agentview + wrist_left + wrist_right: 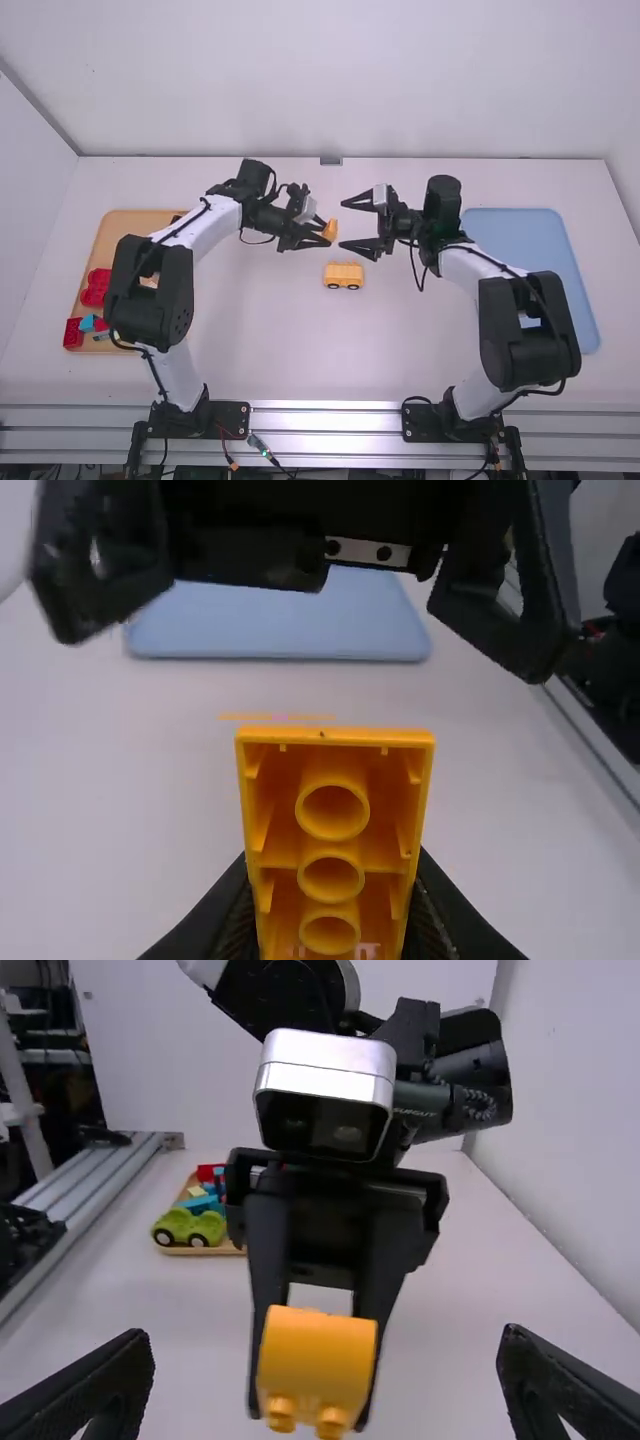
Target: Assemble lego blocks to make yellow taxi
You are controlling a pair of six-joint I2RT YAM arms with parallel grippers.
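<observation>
Hollow side showing, a yellow block (335,825) sits closest to the left wrist camera, clamped between the fingers of the left gripper (331,890), which are closed only as far as its sides allow. The right gripper (342,224) faces it with its fingers spread wide, nothing between them, near the block but apart from it. On the table, just on the near side of the two grippers, stands a yellow wheeled piece (343,275), upright on its wheels. So the taxi looks partly made: its lower body is set out, and the held block, perhaps the cab or roof, has yet to be joined to it (whether that lower body is one moulded piece or several, I can't tell). A handover may come first, then turning the block studs-up and pressing it down squarely. Red blocks (97,287) and a green car (188,1227) rest in the tan tray (150,214).
</observation>
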